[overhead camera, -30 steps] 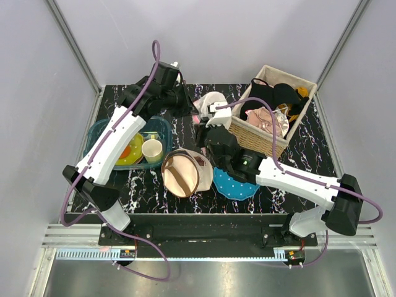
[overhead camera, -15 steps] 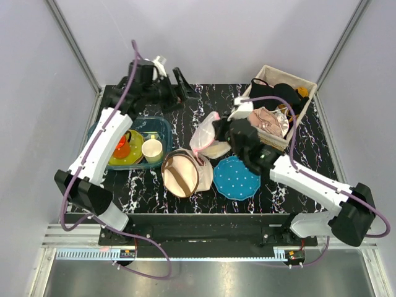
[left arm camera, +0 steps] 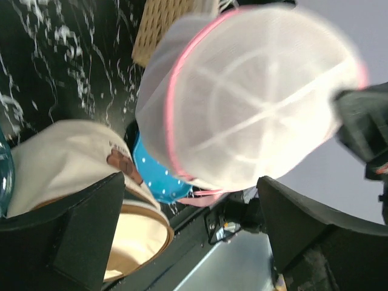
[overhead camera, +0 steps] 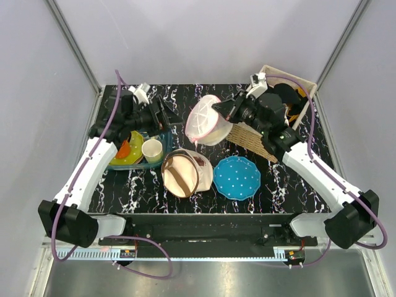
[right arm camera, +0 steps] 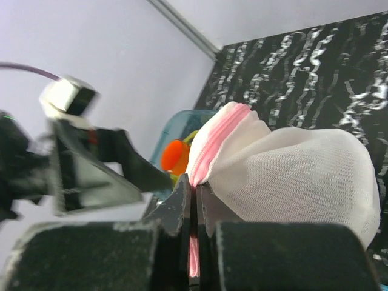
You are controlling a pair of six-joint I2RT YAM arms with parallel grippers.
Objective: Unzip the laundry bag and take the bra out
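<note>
The laundry bag (overhead camera: 203, 121), a round white mesh pouch with a pink zipper rim, hangs in the air over the middle of the table. My right gripper (overhead camera: 224, 111) is shut on the rim at the bag's right side; in the right wrist view the jaws (right arm camera: 194, 191) pinch the pink zipper band with the mesh bag (right arm camera: 291, 176) bulging beyond. My left gripper (overhead camera: 167, 115) stands open just left of the bag, not touching it; its fingers (left arm camera: 79, 236) frame the bag (left arm camera: 254, 103) from a short distance. The bra is hidden.
A beige canvas bag (overhead camera: 185, 173) lies open at the front centre, next to a blue dotted plate (overhead camera: 236, 177). A wicker basket (overhead camera: 255, 141) of clothes sits at the back right. A blue bin (overhead camera: 162, 127) at the left holds a cup (overhead camera: 151, 150) and toys.
My left gripper opened, let go and drew back to the left. My right gripper closed on the pink rim and lifted the bag up from beside the basket.
</note>
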